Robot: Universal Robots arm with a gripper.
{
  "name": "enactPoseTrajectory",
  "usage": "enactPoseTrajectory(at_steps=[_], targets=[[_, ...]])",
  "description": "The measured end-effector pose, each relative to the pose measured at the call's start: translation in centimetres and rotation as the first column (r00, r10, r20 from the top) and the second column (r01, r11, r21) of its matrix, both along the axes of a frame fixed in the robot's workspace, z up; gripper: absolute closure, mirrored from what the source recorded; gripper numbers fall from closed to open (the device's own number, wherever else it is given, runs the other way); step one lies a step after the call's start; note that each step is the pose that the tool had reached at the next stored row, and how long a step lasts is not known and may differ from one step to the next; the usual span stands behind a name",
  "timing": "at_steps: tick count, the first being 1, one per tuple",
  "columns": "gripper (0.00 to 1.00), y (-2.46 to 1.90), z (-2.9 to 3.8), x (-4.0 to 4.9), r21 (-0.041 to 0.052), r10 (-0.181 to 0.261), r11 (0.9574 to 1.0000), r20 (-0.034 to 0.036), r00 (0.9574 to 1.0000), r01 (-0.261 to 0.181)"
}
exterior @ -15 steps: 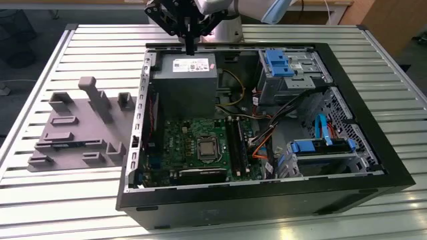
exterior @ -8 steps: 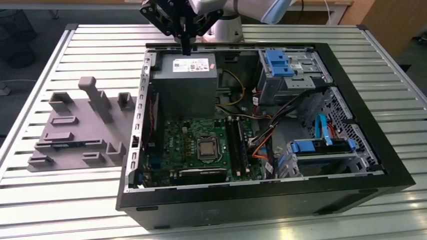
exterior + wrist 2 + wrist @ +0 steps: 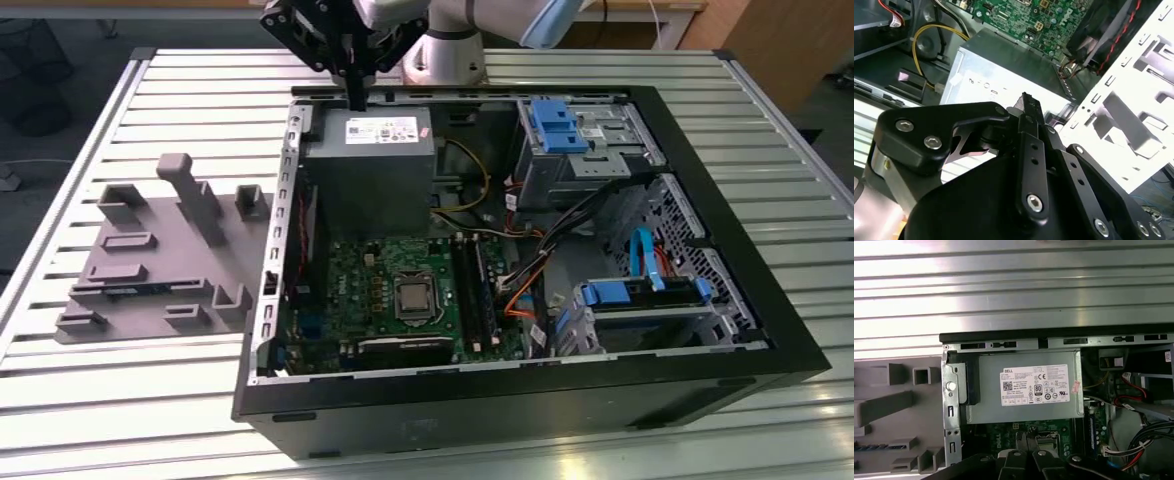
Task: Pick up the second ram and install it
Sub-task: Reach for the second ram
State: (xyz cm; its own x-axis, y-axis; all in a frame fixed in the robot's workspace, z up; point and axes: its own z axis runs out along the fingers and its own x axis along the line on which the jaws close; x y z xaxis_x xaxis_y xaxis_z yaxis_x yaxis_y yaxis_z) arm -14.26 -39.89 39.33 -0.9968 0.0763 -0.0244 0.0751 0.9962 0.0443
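Note:
My gripper [image 3: 358, 102] hangs above the far edge of the open computer case [image 3: 534, 400], over the silver power supply [image 3: 370, 160]. Its black fingers [image 3: 1030, 145] are pressed together, and I see nothing between them. The gripper [image 3: 1025, 436] points at the power supply [image 3: 1026, 390] and the green motherboard [image 3: 387, 290]. A thin dark strip [image 3: 876, 446] lies in a slot of the grey holder [image 3: 147, 270] at the exterior view's left; it looks like the second ram [image 3: 114, 291]. The long black memory slots [image 3: 474, 290] run beside the processor socket.
The case stands on a slatted metal table [image 3: 134, 400]. Inside it are blue drive brackets [image 3: 554, 125], orange and black cables [image 3: 527, 280] and a second drive cage [image 3: 641, 300]. The grey holder has upright posts [image 3: 194, 200].

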Motion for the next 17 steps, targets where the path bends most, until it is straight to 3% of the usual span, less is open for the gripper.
enactPoseTrajectory(at_steps=[17], targets=[[0.89,0.0,-0.06,-2.77,0.0001,0.0,1.0,0.0,1.0,0.0]])
